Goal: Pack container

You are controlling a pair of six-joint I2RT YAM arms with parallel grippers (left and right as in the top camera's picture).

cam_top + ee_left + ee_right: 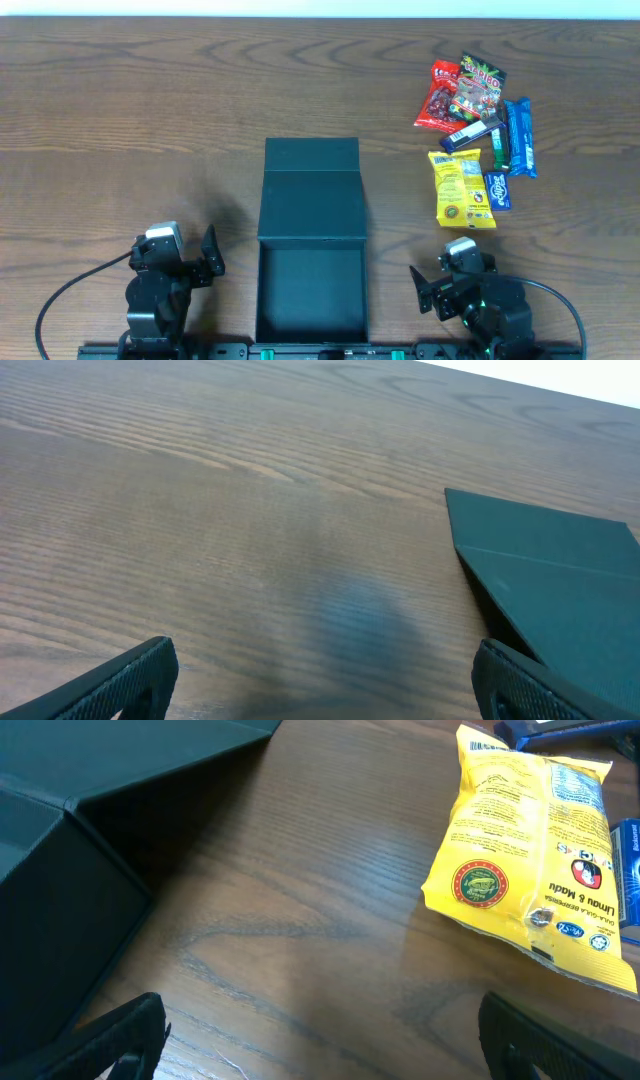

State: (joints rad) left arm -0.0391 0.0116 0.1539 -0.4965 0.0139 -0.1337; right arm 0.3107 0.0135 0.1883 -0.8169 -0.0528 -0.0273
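container: open, seemingly empty
left gripper, right gripper: jaws wide, nothing held
next: right gripper best pinches yellow packet by its edge

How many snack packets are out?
7, right of the container: red packet, gummy bag, navy bar, green bar, blue bar, yellow packet, small blue packet. Overlaps may hide more.
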